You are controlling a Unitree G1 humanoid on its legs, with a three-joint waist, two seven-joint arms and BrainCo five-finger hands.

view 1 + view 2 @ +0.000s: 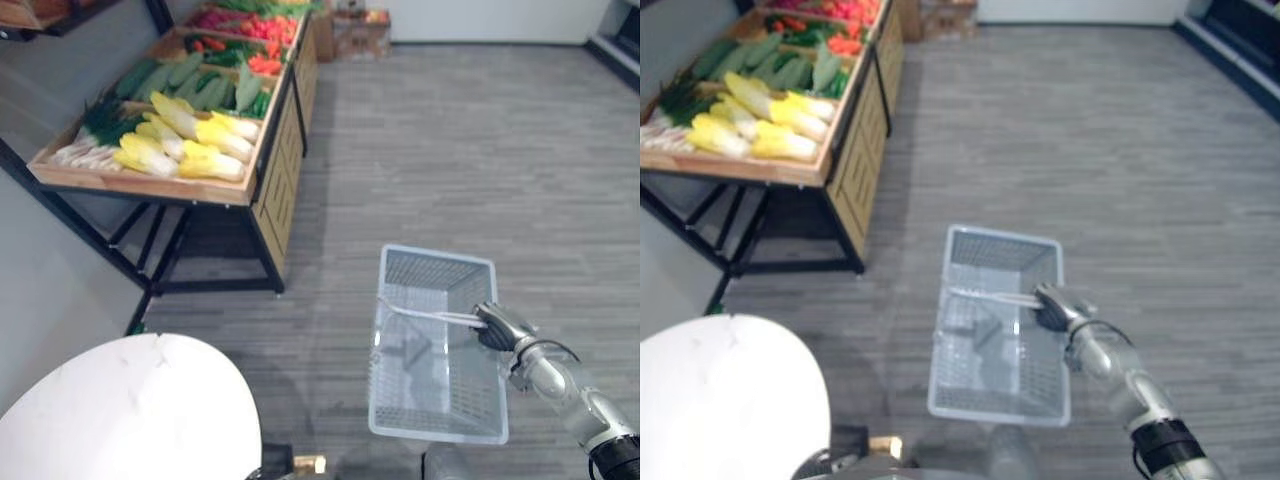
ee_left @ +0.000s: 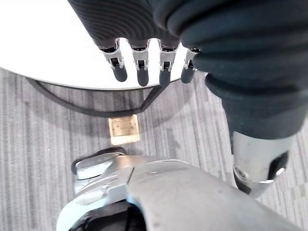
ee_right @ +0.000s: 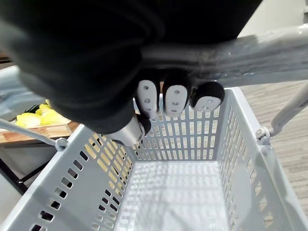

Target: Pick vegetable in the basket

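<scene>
Nearest, at lower left, a white round surface (image 1: 130, 410) curves into the head views. In the left wrist view the left hand (image 2: 139, 67) hangs in front of it, its dark-tipped fingers loose and nearly straight, holding nothing and touching nothing.

To the right and a little farther on, the right hand (image 1: 497, 325) is closed in a fist around the handle (image 1: 430, 316) of a pale grey plastic basket (image 1: 436, 270). The right wrist view shows its fingers (image 3: 173, 98) wrapped tightly over the bar, with the basket's slotted walls and mesh floor hanging directly below. The basket is above a grey striped floor (image 1: 450, 150).

Farther off on the left, well apart from the basket, stands a wooden display stand (image 1: 150, 185) on black legs. The vegetables lie in its trays: yellow-and-white cabbages (image 1: 200, 140) closest, leafy greens with white stalks (image 1: 95, 135) beside them, long green vegetables (image 1: 190, 85) behind, and red ones (image 1: 250, 25) farthest back.
</scene>
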